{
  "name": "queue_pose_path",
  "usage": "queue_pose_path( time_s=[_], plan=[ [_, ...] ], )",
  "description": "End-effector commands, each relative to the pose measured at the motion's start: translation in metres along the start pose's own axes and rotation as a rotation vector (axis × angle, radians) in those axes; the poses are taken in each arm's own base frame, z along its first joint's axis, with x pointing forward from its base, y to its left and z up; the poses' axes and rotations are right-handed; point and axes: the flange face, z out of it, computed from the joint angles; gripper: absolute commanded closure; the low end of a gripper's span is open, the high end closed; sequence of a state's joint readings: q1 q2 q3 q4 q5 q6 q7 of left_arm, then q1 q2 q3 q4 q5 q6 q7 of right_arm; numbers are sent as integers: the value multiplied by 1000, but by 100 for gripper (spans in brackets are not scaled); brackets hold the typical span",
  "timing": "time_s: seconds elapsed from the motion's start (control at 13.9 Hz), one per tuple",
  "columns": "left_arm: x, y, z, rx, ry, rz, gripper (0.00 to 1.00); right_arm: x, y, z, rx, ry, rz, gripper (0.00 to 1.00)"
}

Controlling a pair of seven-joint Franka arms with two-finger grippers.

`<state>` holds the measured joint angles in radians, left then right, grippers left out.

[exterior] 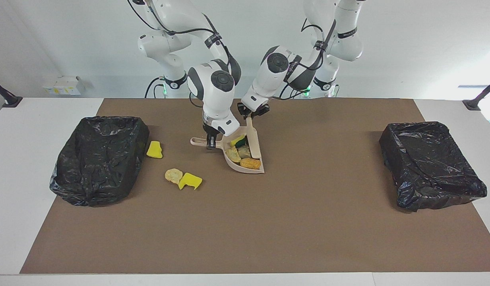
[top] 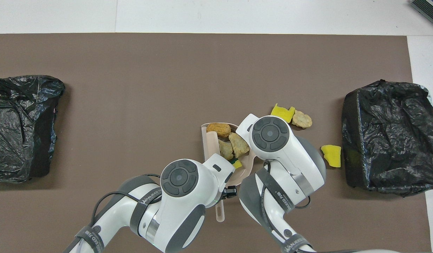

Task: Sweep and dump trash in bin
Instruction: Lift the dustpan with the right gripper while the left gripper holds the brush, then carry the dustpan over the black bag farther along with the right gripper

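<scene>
A beige dustpan (exterior: 256, 170) lies mid-table and holds several trash scraps: a yellow sponge chunk (exterior: 237, 140), tan lumps (exterior: 233, 154) and an orange lump (exterior: 250, 163). My right gripper (exterior: 210, 143) is shut on the dustpan's handle (exterior: 197, 141). My left gripper (exterior: 250, 115) is shut on the handle of a beige brush (exterior: 253, 141), which stands along the pan's edge. Three scraps lie loose on the mat toward the right arm's end: a yellow chunk (exterior: 154, 149), a tan lump (exterior: 173, 175) and a yellow chunk (exterior: 190, 181). In the overhead view the arms hide part of the pan (top: 204, 140).
A bin lined with a black bag (exterior: 97, 163) stands at the right arm's end, beside the loose scraps. A second black-lined bin (exterior: 431, 165) stands at the left arm's end. A brown mat (exterior: 268, 230) covers the table.
</scene>
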<state>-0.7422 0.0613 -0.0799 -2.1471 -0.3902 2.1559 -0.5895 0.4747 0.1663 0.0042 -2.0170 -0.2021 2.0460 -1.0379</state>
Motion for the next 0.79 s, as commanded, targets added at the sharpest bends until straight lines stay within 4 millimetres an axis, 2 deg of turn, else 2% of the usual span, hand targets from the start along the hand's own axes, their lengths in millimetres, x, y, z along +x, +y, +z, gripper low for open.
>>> queue_pose_path(
  time_s=[0.0, 0.14, 0.29, 0.36, 0.5, 0.65, 0.72],
  plan=[
    [-7, -13, -8, 45, -99, 134, 100, -16, 7, -3, -10, 23, 26, 100],
    [-9, -16, -12, 95, -93, 227, 100, -18, 6, -6, -6, 41, 40, 100],
    [-14, -18, -29, 100, -75, 295, 100, -19, 7, -8, -2, 57, 53, 100],
    [-15, -24, -42, 95, -78, 312, 100, -19, 7, -9, -3, 62, 54, 100],
    [-22, -38, -80, 74, -57, 306, 100, -28, 7, -13, 4, 64, 72, 100],
    [-28, -60, -118, 63, -53, 260, 100, -32, 9, -27, -2, 67, 76, 100],
    [-34, -70, -128, 73, -75, 222, 100, -37, 12, -35, 7, 61, 79, 100]
  ],
)
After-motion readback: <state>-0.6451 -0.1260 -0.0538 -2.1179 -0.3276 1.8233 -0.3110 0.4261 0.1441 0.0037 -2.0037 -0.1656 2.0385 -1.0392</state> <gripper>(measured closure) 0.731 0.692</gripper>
